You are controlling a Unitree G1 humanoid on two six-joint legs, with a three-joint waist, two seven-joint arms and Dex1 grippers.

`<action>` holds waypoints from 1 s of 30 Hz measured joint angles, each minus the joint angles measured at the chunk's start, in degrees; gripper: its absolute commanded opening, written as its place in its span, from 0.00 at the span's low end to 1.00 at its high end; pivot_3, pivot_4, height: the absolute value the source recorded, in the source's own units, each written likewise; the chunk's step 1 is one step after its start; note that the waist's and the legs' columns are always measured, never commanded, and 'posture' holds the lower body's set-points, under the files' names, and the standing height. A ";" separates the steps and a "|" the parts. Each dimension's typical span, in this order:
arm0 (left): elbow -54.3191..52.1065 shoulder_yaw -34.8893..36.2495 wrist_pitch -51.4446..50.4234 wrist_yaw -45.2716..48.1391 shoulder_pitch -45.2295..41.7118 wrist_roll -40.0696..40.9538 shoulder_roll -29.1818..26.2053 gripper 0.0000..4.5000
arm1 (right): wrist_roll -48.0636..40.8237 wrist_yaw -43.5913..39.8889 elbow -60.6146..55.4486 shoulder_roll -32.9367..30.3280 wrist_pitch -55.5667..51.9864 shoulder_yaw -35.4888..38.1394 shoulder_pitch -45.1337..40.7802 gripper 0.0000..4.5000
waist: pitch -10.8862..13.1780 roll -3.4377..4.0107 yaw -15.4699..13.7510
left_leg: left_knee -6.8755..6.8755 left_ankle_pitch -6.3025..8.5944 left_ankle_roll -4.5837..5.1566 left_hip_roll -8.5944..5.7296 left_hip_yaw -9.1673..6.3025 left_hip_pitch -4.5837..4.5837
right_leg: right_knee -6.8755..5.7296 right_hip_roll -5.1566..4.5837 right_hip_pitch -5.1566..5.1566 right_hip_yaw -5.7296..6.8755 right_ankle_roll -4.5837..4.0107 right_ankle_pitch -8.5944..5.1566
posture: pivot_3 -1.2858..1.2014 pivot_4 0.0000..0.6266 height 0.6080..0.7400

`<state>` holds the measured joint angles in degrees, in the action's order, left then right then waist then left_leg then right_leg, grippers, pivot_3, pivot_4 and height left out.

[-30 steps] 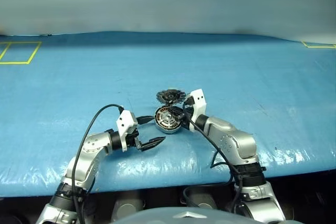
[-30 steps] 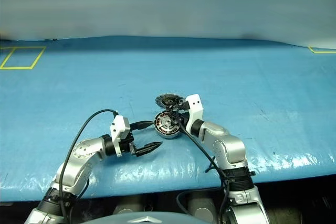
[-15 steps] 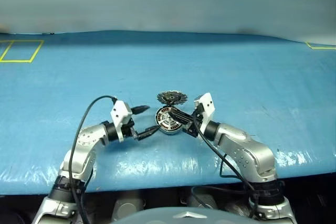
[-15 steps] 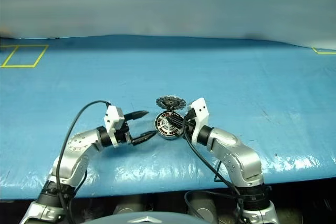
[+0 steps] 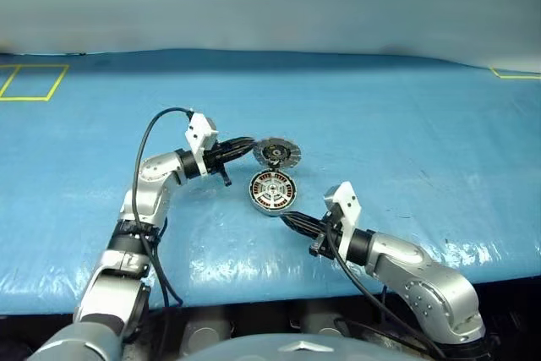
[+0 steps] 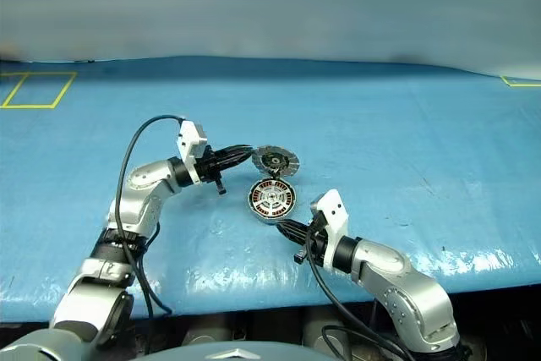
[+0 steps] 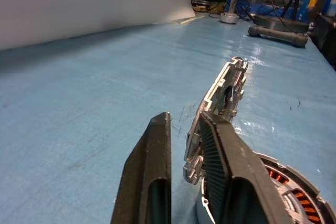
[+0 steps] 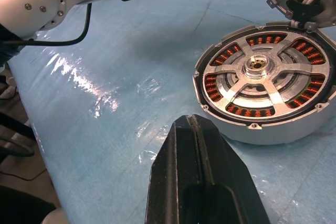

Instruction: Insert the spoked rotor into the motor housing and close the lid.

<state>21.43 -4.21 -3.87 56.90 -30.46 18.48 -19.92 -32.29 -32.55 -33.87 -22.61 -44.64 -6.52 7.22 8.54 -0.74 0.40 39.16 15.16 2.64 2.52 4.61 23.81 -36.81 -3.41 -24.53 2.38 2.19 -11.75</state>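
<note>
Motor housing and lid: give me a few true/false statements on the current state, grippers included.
1. The rotor sits inside the housing. True.
2. The lid lies flat and closed over the housing. False: it stands raised at the housing's far edge, leaving the coils uncovered.
3. The right gripper is shut and apart from the housing. True.
4. The left gripper rests on the table, far from the lid. False: its fingers are at the lid's edge.
</note>
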 measured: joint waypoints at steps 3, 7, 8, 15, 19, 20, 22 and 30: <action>5.40 -0.35 1.56 1.86 -5.37 -1.16 0.56 0.01 | -0.10 0.31 -0.23 0.44 0.62 -0.13 0.88 0.00 | 0.05 -0.08 -0.05 | 0.00 0.01 0.02 -0.03 -0.03 0.04 | 0.00 -0.01 0.00 0.00 0.02 0.02 | 0.52 0.24 1.00; 9.52 -1.08 2.82 6.02 -9.84 -2.67 -0.48 0.01 | -0.09 0.91 -0.60 0.62 1.37 -0.25 1.65 0.00 | 0.07 -0.12 0.10 | -0.01 0.02 0.04 -0.06 -0.02 0.05 | 0.01 0.00 -0.02 0.00 0.03 0.02 | 0.52 0.24 1.00; 9.68 -1.37 2.57 8.10 -10.92 -2.61 -0.93 0.01 | -0.09 1.32 -0.79 0.85 1.84 -0.22 2.26 0.00 | 0.10 -0.16 0.08 | -0.01 0.02 0.03 -0.05 -0.03 0.08 | 0.01 0.01 -0.04 0.01 0.03 0.01 | 0.52 0.24 1.00; 13.98 -1.71 -0.77 14.93 -18.57 -0.85 0.72 0.01 | -0.03 2.48 -1.03 1.56 3.36 -0.42 3.10 0.00 | 0.11 -0.19 -0.07 | 0.06 0.03 0.05 -0.12 -0.04 0.05 | 0.01 -0.01 0.03 0.00 0.10 0.00 | 0.52 0.24 1.00; 21.14 -4.21 -0.59 16.14 -19.15 -3.99 3.00 0.01 | 0.69 2.83 -1.93 0.68 4.72 -0.41 3.42 0.00 | 0.13 -0.21 0.00 | 0.06 0.03 0.05 -0.14 -0.05 0.09 | 0.00 0.00 -0.02 0.00 0.10 0.00 | 0.52 0.24 1.00; 22.28 -5.23 -0.18 16.32 -19.15 -5.16 3.24 0.01 | 0.93 2.95 -2.45 0.53 5.19 -0.37 3.64 0.00 | 0.14 -0.24 0.04 | 0.05 0.03 0.05 -0.13 -0.05 0.10 | 0.00 0.02 -0.03 0.00 0.09 0.00 | 0.52 0.24 1.00; 23.59 -6.18 1.04 17.19 -19.15 -6.85 3.96 0.01 | 1.79 3.57 -3.02 0.14 5.96 -0.35 4.67 0.00 | 0.15 -0.24 0.01 | 0.03 0.03 0.05 -0.13 -0.07 0.12 | 0.00 0.02 -0.04 0.01 0.10 0.00 | 0.52 0.24 1.00; 22.98 -6.65 2.52 21.08 -18.28 -8.16 4.55 0.01 | 2.74 5.48 -3.73 0.39 7.21 -0.28 7.33 0.00 | 0.14 -0.24 0.03 | 0.07 0.03 0.06 -0.01 -0.08 0.12 | -0.01 -0.01 -0.02 0.00 0.08 -0.02 | 0.52 0.24 1.00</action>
<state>44.42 -10.86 -1.36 77.98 -48.74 10.32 -15.37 -29.55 -27.08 -37.60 -22.23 -37.43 -6.80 14.54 8.68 -0.98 0.43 39.23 15.19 2.70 2.51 4.53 23.93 -36.82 -3.42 -24.55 2.37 2.26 -11.76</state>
